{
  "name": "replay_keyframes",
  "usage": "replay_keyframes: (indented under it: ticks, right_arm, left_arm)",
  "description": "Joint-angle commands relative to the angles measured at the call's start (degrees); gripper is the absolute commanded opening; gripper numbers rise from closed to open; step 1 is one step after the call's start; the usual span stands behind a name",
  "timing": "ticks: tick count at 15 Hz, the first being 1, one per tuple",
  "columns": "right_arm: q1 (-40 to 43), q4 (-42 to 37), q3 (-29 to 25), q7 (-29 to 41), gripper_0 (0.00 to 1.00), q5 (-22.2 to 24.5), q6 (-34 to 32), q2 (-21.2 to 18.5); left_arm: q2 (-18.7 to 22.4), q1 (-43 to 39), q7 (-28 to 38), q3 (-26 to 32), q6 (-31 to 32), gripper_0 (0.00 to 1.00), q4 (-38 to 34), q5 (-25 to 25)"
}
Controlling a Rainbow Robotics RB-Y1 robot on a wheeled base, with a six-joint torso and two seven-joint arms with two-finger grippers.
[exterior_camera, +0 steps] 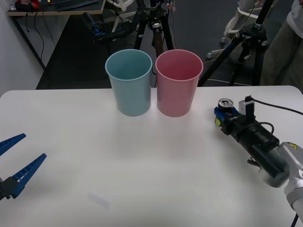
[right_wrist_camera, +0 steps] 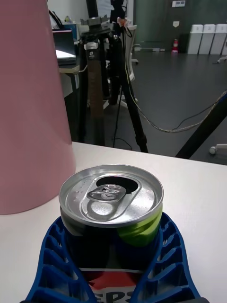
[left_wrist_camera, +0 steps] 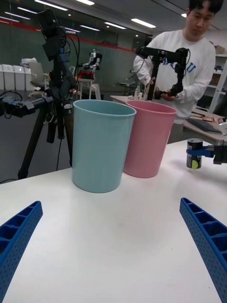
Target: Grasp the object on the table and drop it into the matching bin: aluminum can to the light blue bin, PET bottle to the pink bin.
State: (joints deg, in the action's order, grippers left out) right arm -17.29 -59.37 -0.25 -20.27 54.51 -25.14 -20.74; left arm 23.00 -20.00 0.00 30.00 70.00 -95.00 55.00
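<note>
Large flat white tabletop with rounded corners: bears all items listed.

Small slim black aluminum can with silver top and yellow-green marks: upright on the table's right side, well apart from the pink bin and to its right. Pull-tab and open mouth visible on the lid.

Right gripper, blue ribbed fingers: low over the table at its right side, fingers clamped around the can's body, one on each side. Seen from across the table as a blue clamp at the can.

Tall light blue plastic cup-shaped bin, tapering downward: upright near the table's far edge, centre-left.

Tall pink plastic cup-shaped bin, same size: upright just beside the blue bin on its right, rims nearly touching.

Left gripper, blue ribbed fingers: at the near left edge of the table, fingers spread wide apart, holding nothing, well apart from both bins.
</note>
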Motion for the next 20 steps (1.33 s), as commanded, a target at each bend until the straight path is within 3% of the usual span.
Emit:
replay_keyframes:
  ticks: [1,6,11,15,20]
  right_arm:
    - [3.23,-6.54,-1.86,0.05,0.0,-0.02,-1.49,-0.27]
    - [10.35,-18.67,-3.97,1.28,0.0,-0.63,-2.46,-1.67]
    - [16.76,-28.6,-7.13,3.66,0.0,-2.04,-7.91,-3.08]
    - [22.57,-36.78,-11.08,9.99,0.0,-1.95,-15.46,-4.66]
    - [23.97,-40.56,-17.94,15.7,0.0,-2.04,-27.51,-5.71]
  left_arm:
    - [0.0,0.0,0.0,0.0,0.0,1.0,0.0,0.0]
    - [0.0,0.0,0.0,0.0,0.0,1.0,0.0,0.0]
    - [0.0,0.0,0.0,0.0,0.0,1.0,0.0,0.0]
    - [0.0,0.0,0.0,0.0,0.0,1.0,0.0,0.0]
    - [0.0,0.0,0.0,0.0,0.0,1.0,0.0,0.0]
